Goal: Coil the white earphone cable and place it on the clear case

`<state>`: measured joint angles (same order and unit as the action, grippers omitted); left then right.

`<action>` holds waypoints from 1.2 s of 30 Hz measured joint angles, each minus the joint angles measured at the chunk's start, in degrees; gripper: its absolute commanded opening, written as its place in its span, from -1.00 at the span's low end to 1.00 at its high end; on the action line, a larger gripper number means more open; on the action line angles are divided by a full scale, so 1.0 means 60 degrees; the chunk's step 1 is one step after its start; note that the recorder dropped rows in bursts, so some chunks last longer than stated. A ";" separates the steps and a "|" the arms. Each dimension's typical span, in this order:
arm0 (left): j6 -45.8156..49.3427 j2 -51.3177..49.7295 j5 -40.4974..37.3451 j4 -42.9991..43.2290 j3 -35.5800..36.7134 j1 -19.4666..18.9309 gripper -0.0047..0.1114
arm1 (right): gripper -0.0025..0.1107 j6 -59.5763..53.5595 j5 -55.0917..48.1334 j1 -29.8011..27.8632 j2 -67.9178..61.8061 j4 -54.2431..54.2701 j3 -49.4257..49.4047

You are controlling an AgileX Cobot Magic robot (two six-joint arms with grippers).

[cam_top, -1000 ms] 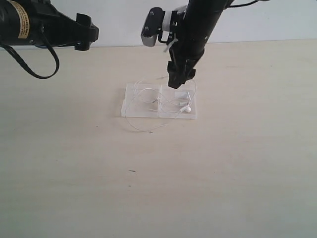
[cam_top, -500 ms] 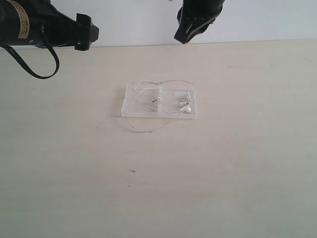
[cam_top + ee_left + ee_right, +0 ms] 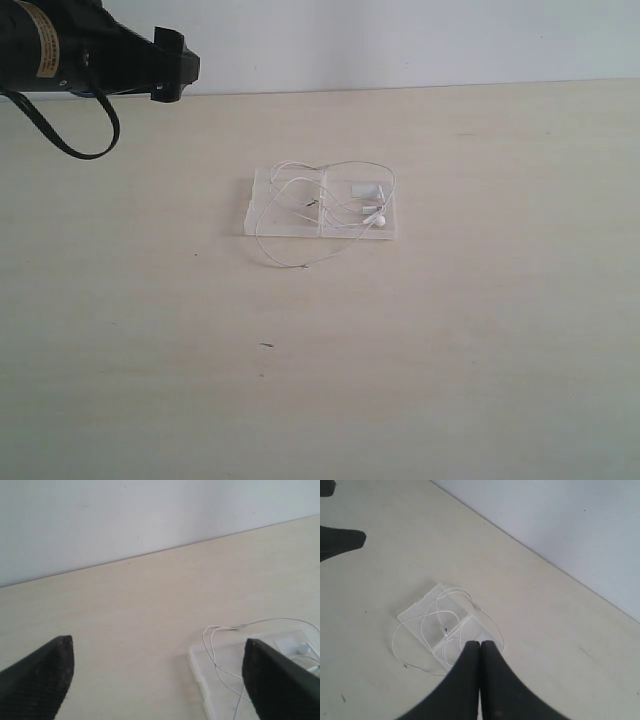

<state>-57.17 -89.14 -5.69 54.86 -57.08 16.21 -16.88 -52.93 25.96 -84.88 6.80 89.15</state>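
Right hand [image 3: 479, 645] has left the exterior view; pinched shut and empty, it hangs above the clear case [image 3: 285, 225]. On it the white earphone cable [image 3: 379, 221] lies coiled, one loop spilling onto the worktop [image 3: 450, 350]. Placing seems done; tucking that loop may remain. The exterior and left wrist views show the left hand [image 3: 156, 650], spread open

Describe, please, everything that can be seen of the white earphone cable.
The white earphone cable is a very thin white wire, lying loose in several overlapping loops rather than in a tight coil. Most of it rests on the clear case, where its two small white earbuds lie close together on the half with the white label. One wide loop spills over the case's edge nearest the exterior camera onto the table. Only the case and the table touch it.
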 measured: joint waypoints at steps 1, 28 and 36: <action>0.0000 0.0000 0.0000 0.0000 0.0000 0.0000 0.58 | -0.96 -0.0131 0.0235 0.0000 0.0336 0.0140 -0.0595; 0.0000 0.0000 0.0000 0.0000 0.0000 0.0000 0.58 | -0.96 -0.1155 0.0752 0.0000 0.6254 0.2087 -0.5513; 0.0000 0.0000 0.0000 0.0000 0.0000 0.0000 0.58 | -0.96 -0.1155 0.0730 0.0000 0.6291 0.2087 -0.5513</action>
<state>-57.17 -89.14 -5.69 54.86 -57.08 16.21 -23.81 -48.55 25.96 -47.13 19.32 56.07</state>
